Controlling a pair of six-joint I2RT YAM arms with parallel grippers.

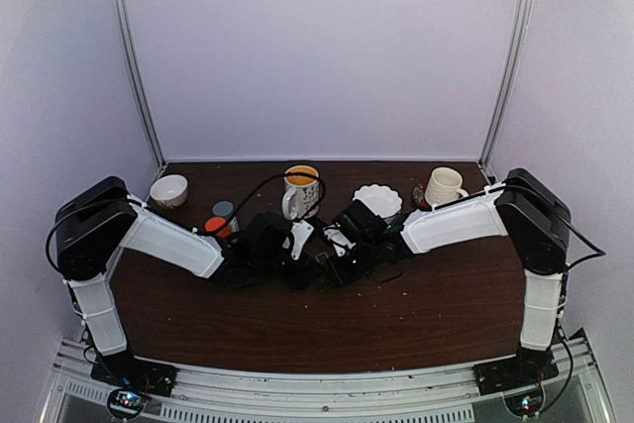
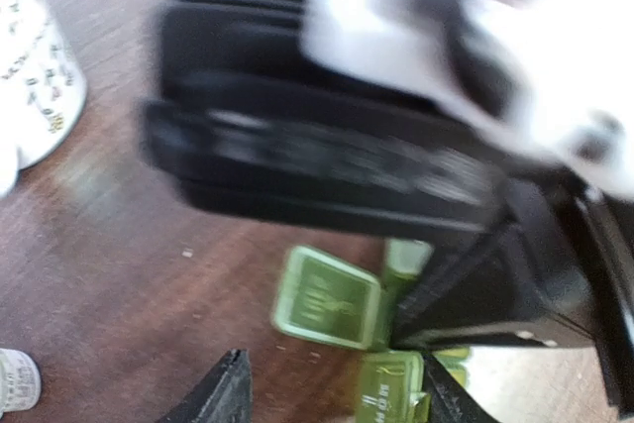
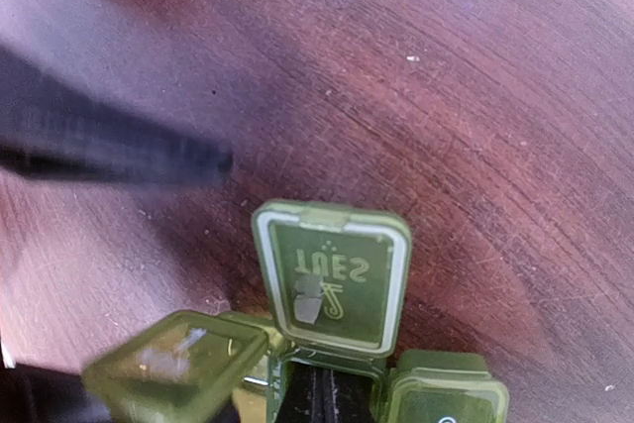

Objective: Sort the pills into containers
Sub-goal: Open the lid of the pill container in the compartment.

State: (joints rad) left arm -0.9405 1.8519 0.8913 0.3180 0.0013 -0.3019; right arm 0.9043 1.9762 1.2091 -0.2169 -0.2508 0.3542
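Note:
The dark-green pill box (image 3: 332,279) lies mid-table (image 1: 323,270) between both arms. Its middle lid, marked TUES, is folded back flat. The left lid (image 3: 173,359) is half raised and blurred, and the right lid (image 3: 441,398) is down. My right gripper (image 3: 322,401) is shut, its tips inside the open middle compartment. In the left wrist view two green lids (image 2: 327,296) lie just ahead of my left gripper (image 2: 337,408), whose fingers (image 2: 223,393) stand apart; one lid rests against the right finger. Pills are not to be made out.
A white mug with an orange inside (image 1: 301,190), a scalloped white dish (image 1: 377,199) and a cream mug (image 1: 443,185) stand behind the arms. A small bowl (image 1: 168,190) and two bottles (image 1: 218,223) are at the back left. The right arm's black body (image 2: 327,146) fills the left wrist view.

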